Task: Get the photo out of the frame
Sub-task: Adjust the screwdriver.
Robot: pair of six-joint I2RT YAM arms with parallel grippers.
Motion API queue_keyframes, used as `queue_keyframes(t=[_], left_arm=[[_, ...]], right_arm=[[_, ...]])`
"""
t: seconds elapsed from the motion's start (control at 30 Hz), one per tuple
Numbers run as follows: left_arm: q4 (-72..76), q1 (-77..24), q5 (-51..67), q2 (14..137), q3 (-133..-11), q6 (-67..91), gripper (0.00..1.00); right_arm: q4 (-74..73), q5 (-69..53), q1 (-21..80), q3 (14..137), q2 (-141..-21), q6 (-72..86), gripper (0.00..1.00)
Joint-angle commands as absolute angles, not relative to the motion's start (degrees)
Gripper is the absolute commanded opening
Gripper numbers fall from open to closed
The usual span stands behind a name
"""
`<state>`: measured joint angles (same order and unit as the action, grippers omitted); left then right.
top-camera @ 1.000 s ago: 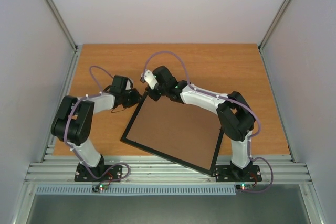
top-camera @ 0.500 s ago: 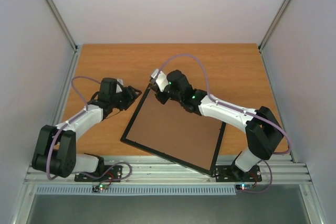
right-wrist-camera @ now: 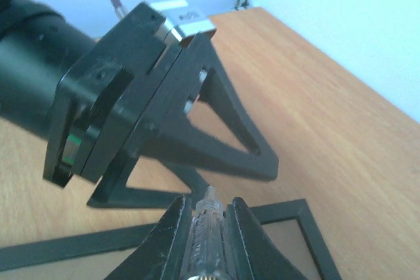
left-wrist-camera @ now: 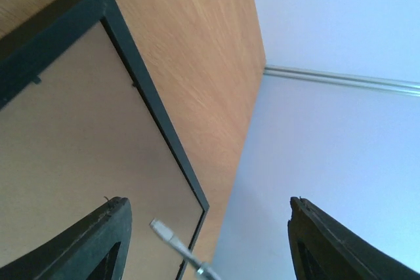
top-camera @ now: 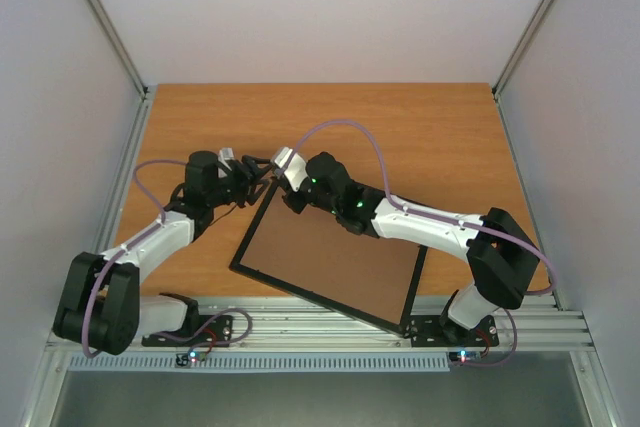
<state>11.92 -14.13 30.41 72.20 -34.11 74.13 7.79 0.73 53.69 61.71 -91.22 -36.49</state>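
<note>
The frame (top-camera: 335, 252) lies board-side up, its far corner under the wide-spread left gripper (left-wrist-camera: 209, 202) and the narrow right gripper (right-wrist-camera: 207, 199). Its long axis runs near-right. Bare table (top-camera: 420, 127) lies beyond the fingers.

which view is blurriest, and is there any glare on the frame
right wrist view: softest, the left gripper blurred up close; left wrist view: left gripper a dark silhouette against the bright wall, frame edge sharp; top view: evenly lit, sharp, no glare on the frame's brown back.

Bright, even diffuse light, faint soft shadows on table (top-camera: 400, 117). Top view sharp; left gripper close-up blurred.
</note>
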Motion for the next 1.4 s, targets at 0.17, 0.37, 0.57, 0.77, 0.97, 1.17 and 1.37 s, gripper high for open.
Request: queue_keyframes(t=[0.17,0.37,0.57,0.77,0.97,1.17,1.37], left_arm=[[21.5,-15.54,33.1,72.53,-31.74,81.54,0.58],[24.02,-16.02,31.88,72.77,-32.56,82.09,0.27],[23.66,-16.78,29.43,72.44,-32.48,79.2,0.01],[19.16,-19.38,24.18,69.69,-33.31,70.77,0.01],[15.8,-21.01,19.88,66.74,-33.5,64.19,0.01],[14.58,-22.12,17.76,65.73,-33.41,61.92,0.0],[15.02,-22.36,17.1,65.29,-33.37,61.44,0.01]], right_arm=[[15.04,5.48,54.93,60.05,-90.43,-36.64,0.01],[13.67,2.55,55.07,58.17,-89.78,-35.08,0.04],[5.57,3.31,55.02,57.21,-87.46,-35.27,0.08],[-6.01,0.68,54.64,59.89,-85.77,-33.2,0.28],[-17.28,-0.43,54.14,65.68,-85.79,-30.55,0.43],[-22.1,3.6,53.96,70.03,-88.4,-27.42,0.46],[-25.08,3.27,53.73,73.23,-91.41,-25.14,0.42]])
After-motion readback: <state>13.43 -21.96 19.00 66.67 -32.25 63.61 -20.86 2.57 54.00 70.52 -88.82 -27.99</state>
